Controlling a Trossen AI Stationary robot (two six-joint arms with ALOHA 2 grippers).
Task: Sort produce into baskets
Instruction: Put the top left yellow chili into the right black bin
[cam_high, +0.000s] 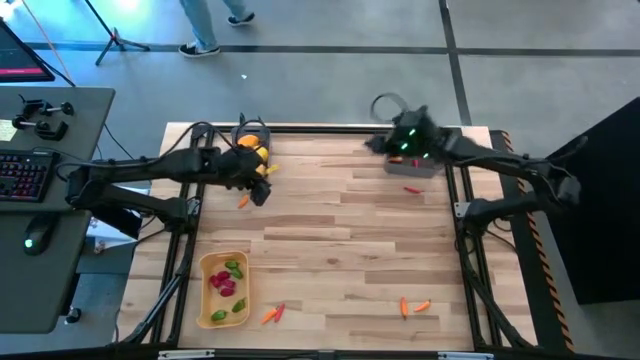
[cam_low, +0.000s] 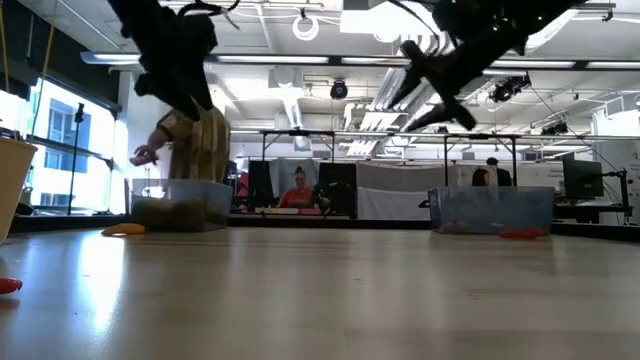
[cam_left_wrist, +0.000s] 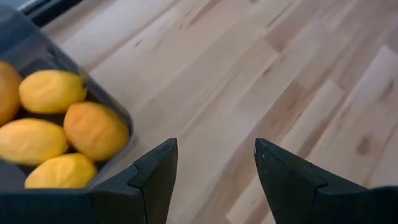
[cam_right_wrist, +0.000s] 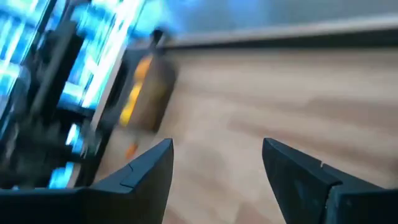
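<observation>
Across the pale wooden desk (cam_high: 340, 235) the sorting looks well along but unfinished. At the far left corner the left arm hangs over a dark grey bin (cam_left_wrist: 118, 118) holding yellow and orange rounded fruits (cam_left_wrist: 96, 129); the left pincer (cam_left_wrist: 214, 165) is just beside that bin, jaws about half open with only bare wood between them. At the far right the right arm hovers over the second grey bin (cam_high: 412, 168), and the right pincer (cam_right_wrist: 216, 165) is likewise part open and empty. On the near left sits the tan tray (cam_high: 208, 262) with green and magenta pieces inside. Loose produce remains: an orange piece (cam_high: 243, 201) near the left bin, a red one (cam_high: 411, 189) just in front of the right bin, a carrot shape (cam_high: 272, 315) beside the tray, and two more slim orange pieces (cam_high: 412, 306) at the near right. These toys are probably light, hard and somewhat slick; the slim ones would best be pinched across the middle, crosswise to their length, so they neither pivot nor squirt out.
</observation>
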